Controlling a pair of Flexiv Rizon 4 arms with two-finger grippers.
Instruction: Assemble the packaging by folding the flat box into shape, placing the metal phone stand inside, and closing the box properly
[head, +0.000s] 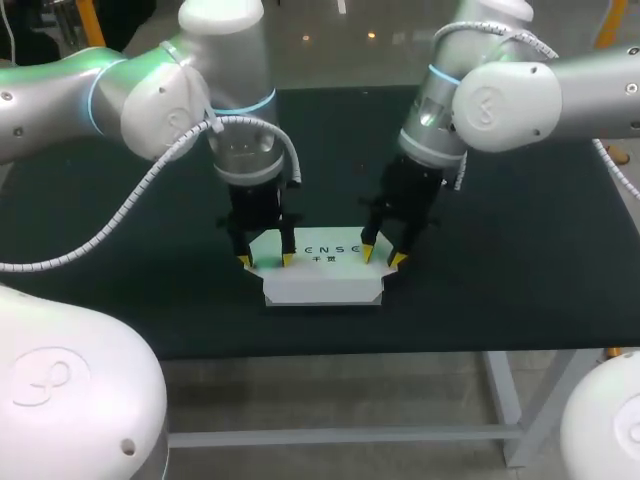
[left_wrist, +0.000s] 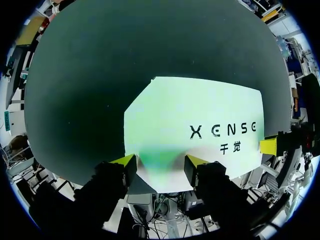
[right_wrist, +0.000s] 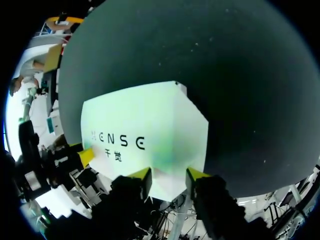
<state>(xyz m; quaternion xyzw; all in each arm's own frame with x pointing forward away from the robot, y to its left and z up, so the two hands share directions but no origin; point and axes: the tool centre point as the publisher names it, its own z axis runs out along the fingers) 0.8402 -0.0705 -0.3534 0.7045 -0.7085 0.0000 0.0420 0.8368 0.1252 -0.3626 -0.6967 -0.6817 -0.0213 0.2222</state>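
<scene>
Left gripper (head: 266, 261), right gripper (head: 383, 258) (both spread apart) at 2 ends of box (head: 320, 282) on table (head: 520, 250).

Dark lettering above two small characters on the lid of the white box (left_wrist: 200, 110).

Item count, head view:
- One white box (head: 322, 270), lower centre of frame.
- Two arms: left arm (head: 130, 95) upper left, right arm (head: 520, 95) upper right.
- Two grippers: left gripper (head: 265, 261), right gripper (head: 383, 258).
- One table (head: 520, 250).
</scene>
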